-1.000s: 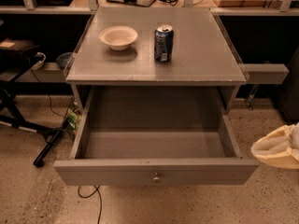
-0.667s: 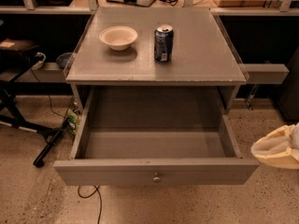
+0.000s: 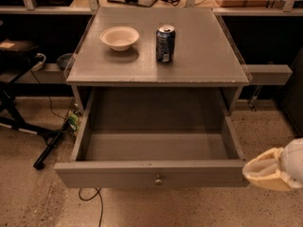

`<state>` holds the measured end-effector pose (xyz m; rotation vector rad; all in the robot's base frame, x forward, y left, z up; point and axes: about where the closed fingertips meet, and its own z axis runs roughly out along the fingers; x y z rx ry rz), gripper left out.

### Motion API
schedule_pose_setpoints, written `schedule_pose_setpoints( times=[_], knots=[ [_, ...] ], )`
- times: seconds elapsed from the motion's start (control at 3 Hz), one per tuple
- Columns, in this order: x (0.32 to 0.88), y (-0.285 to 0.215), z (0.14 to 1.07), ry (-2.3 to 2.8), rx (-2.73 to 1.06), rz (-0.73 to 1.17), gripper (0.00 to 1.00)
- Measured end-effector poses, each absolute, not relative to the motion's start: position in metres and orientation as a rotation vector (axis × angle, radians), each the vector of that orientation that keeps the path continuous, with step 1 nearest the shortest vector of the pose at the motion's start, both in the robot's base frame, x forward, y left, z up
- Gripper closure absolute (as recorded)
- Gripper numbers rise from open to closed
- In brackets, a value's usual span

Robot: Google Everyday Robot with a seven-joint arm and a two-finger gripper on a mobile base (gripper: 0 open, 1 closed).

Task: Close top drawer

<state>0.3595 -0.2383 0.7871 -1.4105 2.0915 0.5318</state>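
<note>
The top drawer (image 3: 151,173) of the grey cabinet is pulled far out toward me, its deep box empty inside. Its flat front panel carries one small round metal knob (image 3: 158,179) at centre. My gripper (image 3: 265,171) shows at the right edge, cream-coloured, just right of the drawer front's right end and level with it. It is beside the front panel and holds nothing that I can see.
On the cabinet top (image 3: 199,60) stand a cream bowl (image 3: 120,37) and a blue soda can (image 3: 165,43). A black stand and cables (image 3: 47,145) lie on the speckled floor at left. A grey rail (image 3: 270,74) runs behind at right.
</note>
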Motion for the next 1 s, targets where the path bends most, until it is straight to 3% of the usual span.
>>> schedule_pose_setpoints(
  times=[1.0],
  knots=[
    [0.346,-0.218,0.735,2.184,-1.381,0.494,1.0]
  ],
)
